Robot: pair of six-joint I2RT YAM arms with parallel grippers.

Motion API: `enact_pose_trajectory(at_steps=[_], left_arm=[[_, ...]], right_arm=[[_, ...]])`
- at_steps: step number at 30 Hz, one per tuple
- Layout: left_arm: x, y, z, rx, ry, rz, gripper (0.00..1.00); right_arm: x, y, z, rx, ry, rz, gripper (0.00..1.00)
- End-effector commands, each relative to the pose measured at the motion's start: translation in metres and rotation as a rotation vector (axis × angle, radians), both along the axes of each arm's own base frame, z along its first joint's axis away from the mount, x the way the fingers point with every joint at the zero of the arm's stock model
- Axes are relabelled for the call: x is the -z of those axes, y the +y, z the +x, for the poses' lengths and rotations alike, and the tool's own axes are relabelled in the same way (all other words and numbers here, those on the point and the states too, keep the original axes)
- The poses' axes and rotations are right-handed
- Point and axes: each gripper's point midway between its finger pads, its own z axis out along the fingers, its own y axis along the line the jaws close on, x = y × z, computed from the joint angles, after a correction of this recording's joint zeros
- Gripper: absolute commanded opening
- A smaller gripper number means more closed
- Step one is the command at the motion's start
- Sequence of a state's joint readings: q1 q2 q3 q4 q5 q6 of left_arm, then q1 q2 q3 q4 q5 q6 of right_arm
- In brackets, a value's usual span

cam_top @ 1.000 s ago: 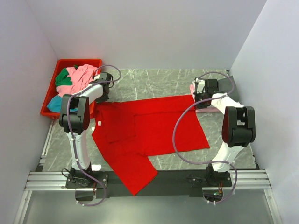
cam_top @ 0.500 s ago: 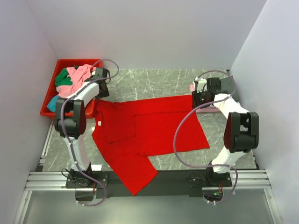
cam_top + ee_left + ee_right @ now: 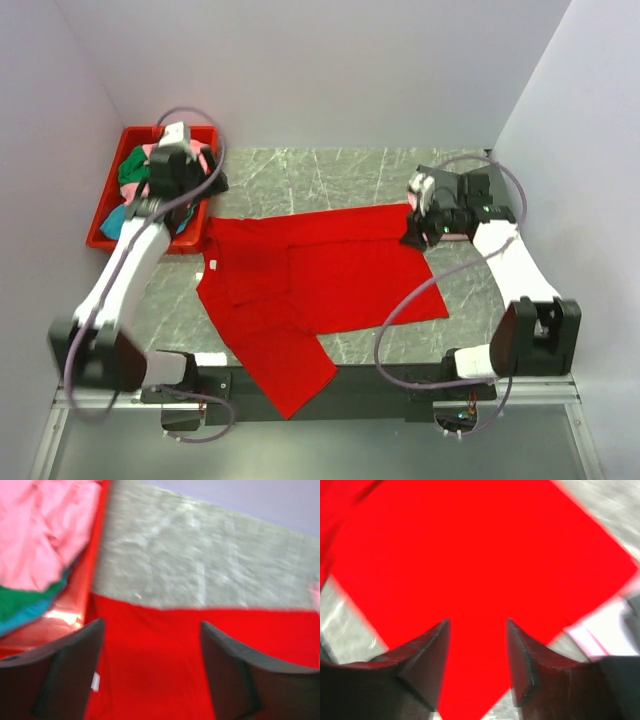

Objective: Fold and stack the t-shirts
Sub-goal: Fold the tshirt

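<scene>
Grey marbled tabletop between white walls carried your work. The red shirt (image 3: pixel 320 290) lay spread flat across its middle, one tail reaching past the near table edge onto the rail. Over the last second the cloth did not shift, but your left arm swung its elbow out to the left. That brought the left gripper (image 3: pixel 150 630) up over the shirt's far left corner, beside the bin (image 3: pixel 140 243) of pink (image 3: pixel 35 535) and green (image 3: pixel 20 605) shirts.

Its fingers stood wide apart, holding nothing. Your right gripper (image 3: pixel 477 625) stayed above the far right corner, fingers parted and empty too. I judged the spreading finished and the next fold not yet started. Bare table lay beyond the straight far hem, with more at the near right. The bin crowded your left side.
</scene>
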State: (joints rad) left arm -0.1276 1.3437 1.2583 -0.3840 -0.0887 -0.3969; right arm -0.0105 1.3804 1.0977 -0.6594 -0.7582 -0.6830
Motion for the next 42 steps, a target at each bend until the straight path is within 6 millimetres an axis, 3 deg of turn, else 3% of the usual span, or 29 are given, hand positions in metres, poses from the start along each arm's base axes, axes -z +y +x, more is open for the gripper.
enact_pose_trajectory(at_steps=[1, 2, 3, 4, 5, 6, 7, 9, 10, 12, 13, 15, 16, 19, 23, 26, 30, 34, 42], left_arm=[[-0.038, -0.026, -0.054, 0.162, -0.170, -0.112, 0.85], [-0.012, -0.033, -0.071, 0.188, -0.133, -0.165, 0.98], [-0.012, -0.039, -0.083, 0.207, -0.144, -0.216, 0.99], [-0.018, -0.045, -0.104, 0.200, -0.142, -0.321, 0.99], [0.001, -0.059, -0.122, 0.256, -0.071, -0.399, 0.97], [0.007, -0.065, -0.133, 0.264, -0.033, -0.455, 0.95], [0.028, -0.070, -0.155, 0.224, 0.098, -0.541, 0.92], [0.053, -0.085, -0.186, 0.252, 0.264, -0.636, 0.78], [0.080, -0.093, -0.213, 0.227, 0.405, -0.681, 0.74], [0.100, -0.102, -0.241, 0.172, 0.529, -0.740, 0.68], [0.115, -0.111, -0.270, 0.196, 0.603, -0.736, 0.68], [0.130, -0.119, -0.295, 0.171, 0.691, -0.775, 0.67], [0.144, -0.127, -0.319, 0.165, 0.791, -0.809, 0.67], [0.161, -0.130, -0.354, 0.135, 0.946, -0.772, 0.67], [0.164, -0.137, -0.370, 0.169, 1.027, -0.657, 0.68], [0.171, -0.147, -0.386, 0.233, 1.095, -0.468, 0.69], [0.183, -0.175, -0.419, 0.301, 1.184, -0.301, 0.68], [0.184, -0.205, -0.447, 0.388, 1.197, -0.281, 0.65], [0.205, -0.213, -0.476, 0.326, 1.264, -0.306, 0.51]], right_arm=[[-0.020, 0.033, -0.064, -0.383, -0.201, 0.092, 0.62], [-0.017, 0.037, -0.074, -0.430, -0.238, 0.106, 0.69], [-0.004, 0.040, -0.090, -0.471, -0.236, 0.129, 0.78], [-0.002, 0.050, -0.104, -0.566, -0.302, 0.146, 0.90], [0.004, 0.054, -0.113, -0.605, -0.309, 0.151, 0.91], [0.013, 0.057, -0.124, -0.646, -0.293, 0.150, 0.91], [0.021, 0.061, -0.138, -0.708, -0.268, 0.141, 0.90], [0.026, 0.062, -0.150, -0.755, -0.248, 0.151, 0.89], [0.028, 0.062, -0.155, -0.768, -0.227, 0.159, 0.87], [0.027, 0.062, -0.150, -0.741, -0.203, 0.153, 0.86], [0.028, 0.061, -0.146, -0.725, -0.194, 0.149, 0.85], [0.028, 0.062, -0.132, -0.667, -0.188, 0.144, 0.85], [0.028, 0.061, -0.127, -0.646, -0.186, 0.139, 0.84], [0.031, 0.059, -0.109, -0.562, -0.174, 0.113, 0.84], [0.036, 0.055, -0.097, -0.499, -0.150, 0.086, 0.84], [0.038, 0.053, -0.095, -0.477, -0.127, 0.077, 0.83], [0.039, 0.050, -0.091, -0.451, -0.119, 0.074, 0.83], [0.041, 0.047, -0.088, -0.439, -0.107, 0.074, 0.83], [0.041, 0.044, -0.088, -0.432, -0.091, 0.078, 0.83]])
